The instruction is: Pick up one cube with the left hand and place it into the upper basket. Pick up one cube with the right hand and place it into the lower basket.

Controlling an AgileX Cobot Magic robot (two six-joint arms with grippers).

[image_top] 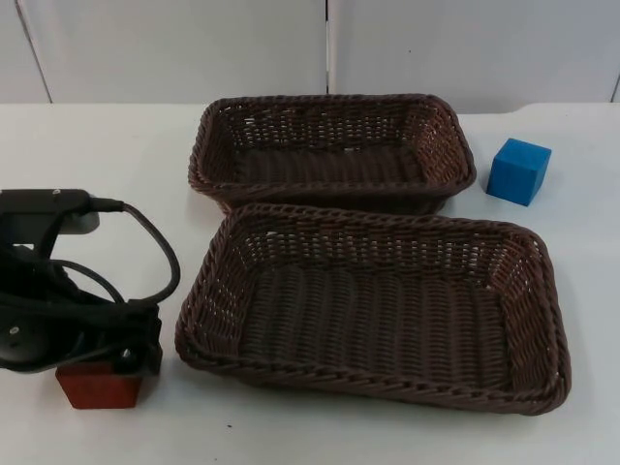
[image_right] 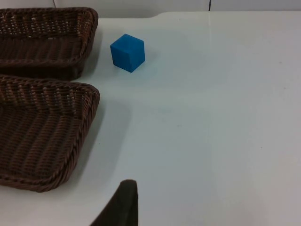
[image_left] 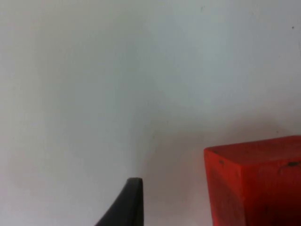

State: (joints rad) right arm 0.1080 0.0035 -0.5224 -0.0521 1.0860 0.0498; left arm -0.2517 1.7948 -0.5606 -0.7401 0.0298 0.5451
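A red cube (image_top: 97, 386) sits on the white table near the front left, beside the lower basket (image_top: 528, 291). My left gripper (image_top: 102, 360) hangs low right over it and is open. In the left wrist view the red cube (image_left: 256, 183) lies close beside one black fingertip (image_left: 128, 202), with a gap of table between them. A blue cube (image_top: 518, 170) rests at the right of the upper basket (image_top: 455, 145). My right gripper waits open above the bare table to the right of the baskets; its fingertip (image_right: 123, 202) is well short of the blue cube (image_right: 127, 52).
Both brown wicker baskets hold nothing. The upper basket's rim (image_right: 89, 28) and the lower basket's rim (image_right: 91, 108) lie close together. The grey partition wall (image_top: 320, 48) closes the table's far side. Open table lies right of the baskets.
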